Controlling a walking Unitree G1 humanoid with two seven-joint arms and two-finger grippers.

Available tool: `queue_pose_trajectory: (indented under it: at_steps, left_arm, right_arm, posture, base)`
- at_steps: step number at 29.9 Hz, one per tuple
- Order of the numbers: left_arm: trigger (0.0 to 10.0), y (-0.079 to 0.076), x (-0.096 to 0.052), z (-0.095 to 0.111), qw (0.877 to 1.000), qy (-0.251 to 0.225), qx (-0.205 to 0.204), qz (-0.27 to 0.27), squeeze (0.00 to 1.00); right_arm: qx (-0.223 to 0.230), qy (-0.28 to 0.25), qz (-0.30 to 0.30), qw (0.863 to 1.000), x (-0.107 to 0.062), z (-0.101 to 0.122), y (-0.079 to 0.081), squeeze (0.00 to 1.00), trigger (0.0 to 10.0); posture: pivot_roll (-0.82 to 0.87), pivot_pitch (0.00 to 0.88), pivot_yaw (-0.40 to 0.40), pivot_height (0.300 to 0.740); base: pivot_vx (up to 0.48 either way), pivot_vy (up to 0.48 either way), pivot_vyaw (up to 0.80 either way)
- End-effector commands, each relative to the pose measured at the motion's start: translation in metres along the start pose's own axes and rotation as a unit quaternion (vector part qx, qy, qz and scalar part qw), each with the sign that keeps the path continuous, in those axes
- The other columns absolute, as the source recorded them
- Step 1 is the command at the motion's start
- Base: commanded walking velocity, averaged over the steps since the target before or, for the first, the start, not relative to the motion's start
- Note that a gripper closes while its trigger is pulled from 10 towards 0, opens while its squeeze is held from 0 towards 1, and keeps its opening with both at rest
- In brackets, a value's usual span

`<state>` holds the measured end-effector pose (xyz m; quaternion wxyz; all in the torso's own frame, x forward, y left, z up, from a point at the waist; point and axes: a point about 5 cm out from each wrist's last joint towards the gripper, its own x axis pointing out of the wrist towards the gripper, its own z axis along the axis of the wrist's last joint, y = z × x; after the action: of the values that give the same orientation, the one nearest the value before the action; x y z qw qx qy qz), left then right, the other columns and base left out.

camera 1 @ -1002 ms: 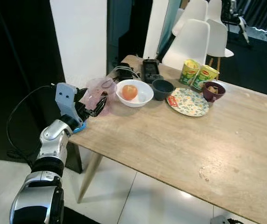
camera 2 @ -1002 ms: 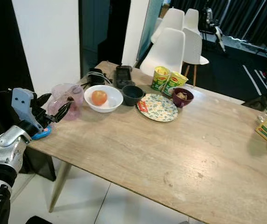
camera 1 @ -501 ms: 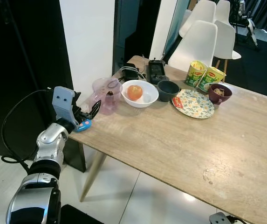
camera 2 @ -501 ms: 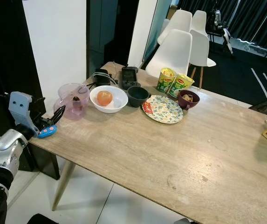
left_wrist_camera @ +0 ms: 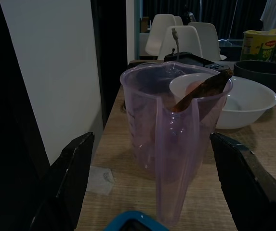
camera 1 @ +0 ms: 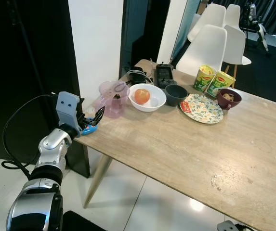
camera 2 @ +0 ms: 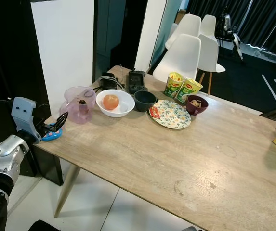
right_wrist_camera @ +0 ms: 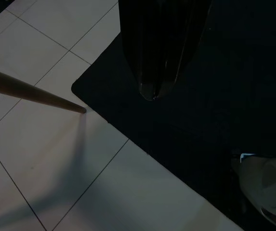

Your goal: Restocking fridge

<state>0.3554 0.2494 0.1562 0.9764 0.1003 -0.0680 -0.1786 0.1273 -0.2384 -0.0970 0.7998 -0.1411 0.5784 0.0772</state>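
Note:
On the wooden table [camera 1: 186,149] a clear purple measuring jug [camera 1: 112,98] with a brown stick in it stands near the left corner. Beside it a white bowl [camera 1: 157,101] holds an orange fruit [camera 1: 141,96]. My left gripper [camera 1: 93,118] hovers at the table's left corner, open, pointing at the jug and a short way from it. In the left wrist view its fingers [left_wrist_camera: 75,178] spread wide on either side of the jug [left_wrist_camera: 176,139], nothing between them. My right gripper [right_wrist_camera: 152,91] hangs shut over the tiled floor.
A small blue object [camera 1: 89,128] lies at the table corner under my left gripper. Further along stand a dark bowl [camera 1: 176,94], a patterned plate [camera 1: 203,109], two yellow cups [camera 1: 214,80], a maroon bowl [camera 1: 229,98]. White chairs [camera 1: 210,45] behind; white wall [camera 1: 97,43] left.
The camera has shifted. My left gripper has drawn back from the jug toward the table's corner and stays open.

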Motion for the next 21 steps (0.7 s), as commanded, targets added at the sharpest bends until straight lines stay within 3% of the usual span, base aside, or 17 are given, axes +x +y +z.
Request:
queue_pose_trajectory:
  at_steps: [1,10,21]
  left_arm:
    - [10.0,0.005,0.0,0.003,1.0,0.005,0.014,-0.003,0.0]
    - [10.0,0.0,0.002,0.004,1.0,0.0,0.018,-0.017,0.0]
    - [10.0,-0.007,0.016,0.019,0.999,-0.03,0.022,-0.036,0.0]
  right_arm:
    - [-0.007,0.01,-0.008,1.0,-0.002,-0.006,-0.008,0.0,10.0]
    - [-0.01,0.011,-0.002,1.0,-0.003,-0.014,-0.007,0.0,10.0]
    - [-0.01,0.016,0.007,1.0,-0.004,-0.028,-0.002,0.0,10.0]
  posture:
    - [0.0,0.0,-0.168,0.74]
    - [0.0,0.021,-0.155,0.74]
    - [-0.02,0.047,-0.134,0.74]
  base:
    - [0.0,0.0,0.0]
    - [0.0,0.0,0.0]
    - [0.0,0.0,0.0]
